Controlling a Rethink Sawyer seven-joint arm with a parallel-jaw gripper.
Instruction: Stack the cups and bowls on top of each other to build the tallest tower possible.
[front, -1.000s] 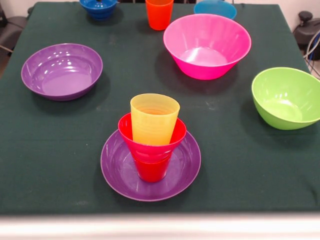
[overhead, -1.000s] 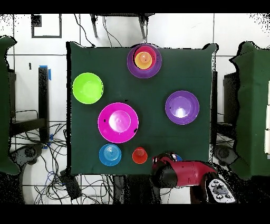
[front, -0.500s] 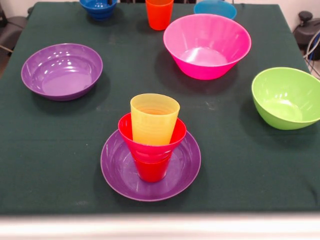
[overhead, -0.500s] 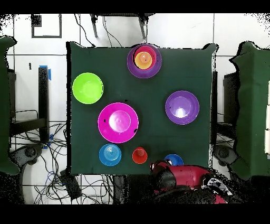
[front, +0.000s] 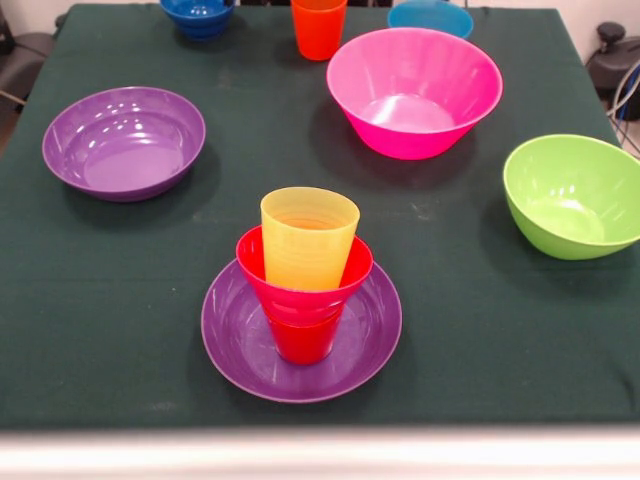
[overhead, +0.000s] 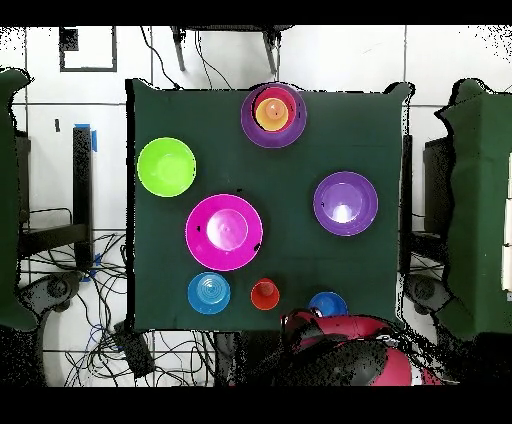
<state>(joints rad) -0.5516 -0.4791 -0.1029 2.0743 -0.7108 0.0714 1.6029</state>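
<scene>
You will find no legible text, label, brand mark, number or sign in either view. The plastic cups and bowls show plain glossy surfaces with no printing, and the green table cover is unmarked.
</scene>
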